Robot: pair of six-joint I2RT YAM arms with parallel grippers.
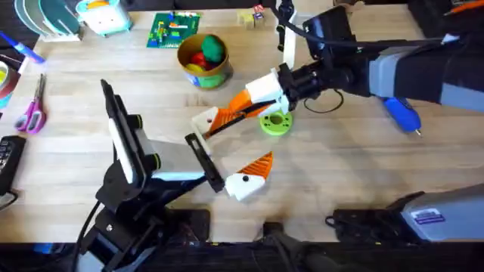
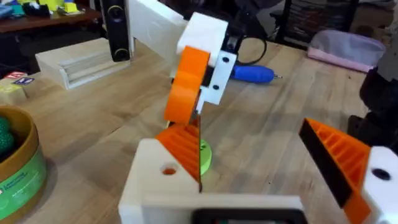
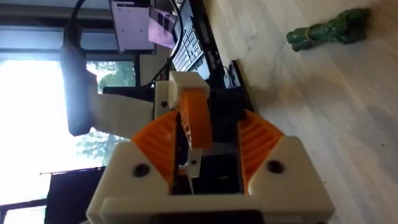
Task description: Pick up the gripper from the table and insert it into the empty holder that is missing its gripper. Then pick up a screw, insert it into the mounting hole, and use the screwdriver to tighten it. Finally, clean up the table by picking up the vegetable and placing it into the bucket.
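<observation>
1. View from overhead: the right claw [image 1: 257,94] reaches in from the right with the wedge [image 1: 237,103] at its tip. The wedge is off the table [image 1: 363,181] and near the green disc [image 1: 275,123].
   - The left claw [image 1: 248,137] is spread wide, and its own finger lies across from the wedge.
   - The screwdriver [image 1: 401,113] lies well apart to the right. The bucket [image 1: 204,64] stands behind.
   - Handling, as a judgement: the wedge is probably light, stiff plastic. Its ribbed face should grip well, but its sloped sides may slip. Take hold across the flat sides near the thick end and leave the mounting end free.
2. Left wrist view: this adds height, which the overhead view flattens.
   - The right claw's finger hangs beneath a white block, just above the ribbed pad [image 2: 182,146] of the wedge.
   - Which white part is the holder cannot be told.
3. Right wrist view: the wedge [image 3: 196,118] lies on the right claw's centre line.
   - Whether that claw pinches the wedge cannot be told.
   - This view adds the vegetable [image 3: 326,31], which lies loose on the table. It is probably light and should be taken at its slim middle.
</observation>
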